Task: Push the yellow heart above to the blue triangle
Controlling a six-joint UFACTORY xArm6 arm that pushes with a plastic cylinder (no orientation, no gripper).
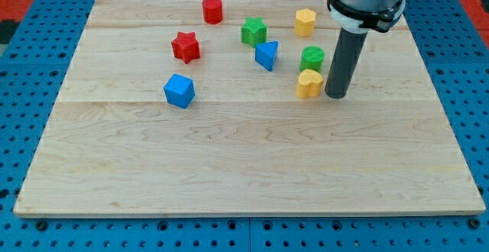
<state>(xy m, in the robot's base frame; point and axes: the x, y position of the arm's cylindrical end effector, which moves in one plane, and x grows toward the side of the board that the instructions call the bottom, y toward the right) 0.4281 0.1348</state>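
The yellow heart lies on the wooden board, right of centre. The blue triangle lies up and to the view's left of it, a short gap away. My tip stands just to the view's right of the yellow heart, close to it or touching it. A green cylinder sits directly above the heart, almost against it.
A green star sits just above the blue triangle. A yellow hexagon block lies near the top. A red cylinder, a red star and a blue cube lie towards the view's left.
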